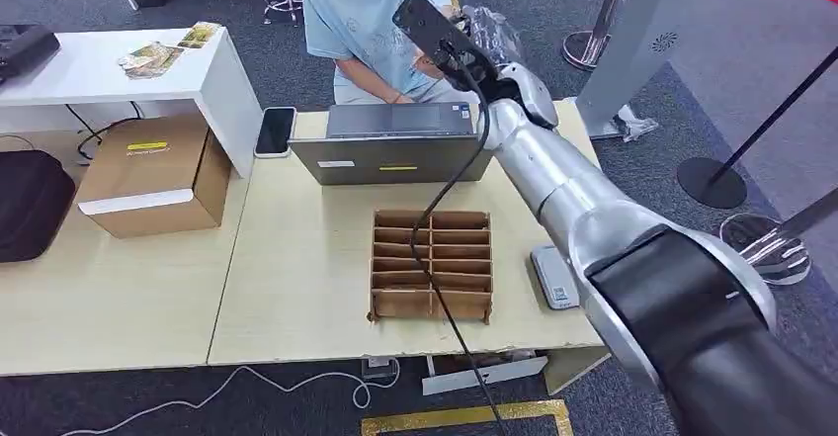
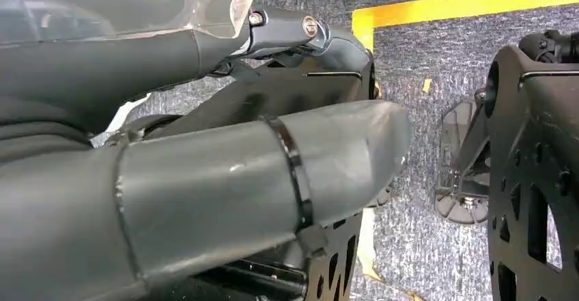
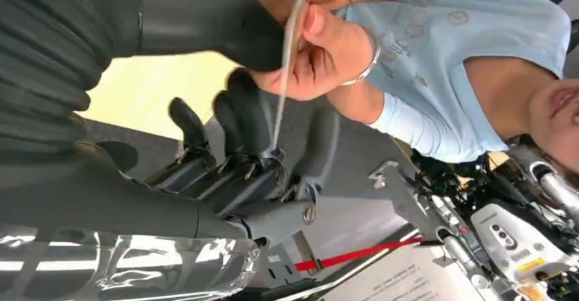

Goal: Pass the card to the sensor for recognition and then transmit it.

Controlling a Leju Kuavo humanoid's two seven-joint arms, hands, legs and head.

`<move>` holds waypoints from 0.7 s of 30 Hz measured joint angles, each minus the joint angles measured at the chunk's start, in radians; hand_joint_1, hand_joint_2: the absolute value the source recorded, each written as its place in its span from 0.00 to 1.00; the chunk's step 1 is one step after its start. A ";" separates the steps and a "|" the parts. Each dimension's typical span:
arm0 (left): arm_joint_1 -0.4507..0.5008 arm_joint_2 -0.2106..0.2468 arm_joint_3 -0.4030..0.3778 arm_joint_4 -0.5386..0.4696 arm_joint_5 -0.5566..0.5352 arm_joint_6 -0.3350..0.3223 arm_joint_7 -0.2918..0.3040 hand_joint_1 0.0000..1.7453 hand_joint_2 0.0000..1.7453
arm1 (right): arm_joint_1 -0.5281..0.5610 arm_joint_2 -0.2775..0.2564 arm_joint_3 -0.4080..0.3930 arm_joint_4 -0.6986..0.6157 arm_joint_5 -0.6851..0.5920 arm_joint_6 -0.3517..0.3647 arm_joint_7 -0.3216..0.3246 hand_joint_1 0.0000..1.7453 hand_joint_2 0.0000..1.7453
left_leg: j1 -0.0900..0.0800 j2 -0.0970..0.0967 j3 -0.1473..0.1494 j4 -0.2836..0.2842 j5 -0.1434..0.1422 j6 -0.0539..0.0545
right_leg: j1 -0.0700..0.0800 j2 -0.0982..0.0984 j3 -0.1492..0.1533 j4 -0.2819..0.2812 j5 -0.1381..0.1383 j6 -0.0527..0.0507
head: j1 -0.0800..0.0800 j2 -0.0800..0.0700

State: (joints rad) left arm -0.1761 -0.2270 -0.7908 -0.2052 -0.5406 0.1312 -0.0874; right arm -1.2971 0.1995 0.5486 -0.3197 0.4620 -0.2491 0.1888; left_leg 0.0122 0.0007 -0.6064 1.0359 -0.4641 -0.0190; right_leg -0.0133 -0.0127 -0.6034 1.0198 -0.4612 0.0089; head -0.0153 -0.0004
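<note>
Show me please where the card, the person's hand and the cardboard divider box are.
card (image 3: pixel 287 62), right wrist view, its thin edge.
person's hand (image 3: pixel 321 59), right wrist view, the palm.
cardboard divider box (image 1: pixel 432 264), head view, its middle dividers.

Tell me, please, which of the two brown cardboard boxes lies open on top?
The divided brown cardboard box in front of the grey laptop: its compartments show. The other box, at the left with a yellow label, is closed.

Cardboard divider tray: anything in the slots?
The cardboard divider tray shows bare slots with no cards visible. A black cable crosses its middle, covering a thin strip; slot bottoms behind the dividers are partly hidden.
</note>
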 joint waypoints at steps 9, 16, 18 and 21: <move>0.000 0.000 0.000 0.000 -0.006 0.000 -0.001 0.00 0.00 | 0.000 0.000 0.000 0.001 0.007 0.000 0.007 0.00 1.00 | 0.000 0.000 0.000 0.000 0.000 0.000 | 0.000 0.000 0.000 0.000 0.000 0.000 | 0.000 0.000; 0.003 0.000 0.009 0.001 0.011 0.000 -0.001 0.00 0.00 | 0.000 -0.009 0.000 0.003 -0.007 0.041 -0.003 0.00 1.00 | 0.000 0.000 0.000 0.000 0.000 0.000 | 0.000 0.000 0.000 0.000 0.000 0.000 | 0.000 0.000; 0.004 0.000 0.014 0.001 0.018 0.000 -0.001 0.00 0.00 | 0.001 -0.012 0.000 0.003 -0.024 0.090 -0.021 0.00 1.00 | 0.000 0.000 0.000 0.000 0.000 0.000 | 0.000 0.000 0.000 0.000 0.000 0.000 | 0.000 0.000; 0.007 0.000 0.024 0.001 0.020 0.000 -0.009 0.00 0.00 | 0.008 -0.018 0.000 0.003 -0.023 0.101 -0.062 0.00 1.00 | 0.000 0.000 0.000 0.000 0.000 0.000 | 0.000 0.000 0.000 0.000 0.000 0.000 | 0.000 0.000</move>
State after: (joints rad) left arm -0.1696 -0.2270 -0.7671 -0.2041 -0.5203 0.1312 -0.0961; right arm -1.2895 0.1812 0.5486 -0.3170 0.4387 -0.1484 0.1268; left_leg 0.0122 0.0006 -0.6063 1.0360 -0.4641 -0.0190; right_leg -0.0133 -0.0129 -0.6034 1.0197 -0.4612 0.0089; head -0.0153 -0.0004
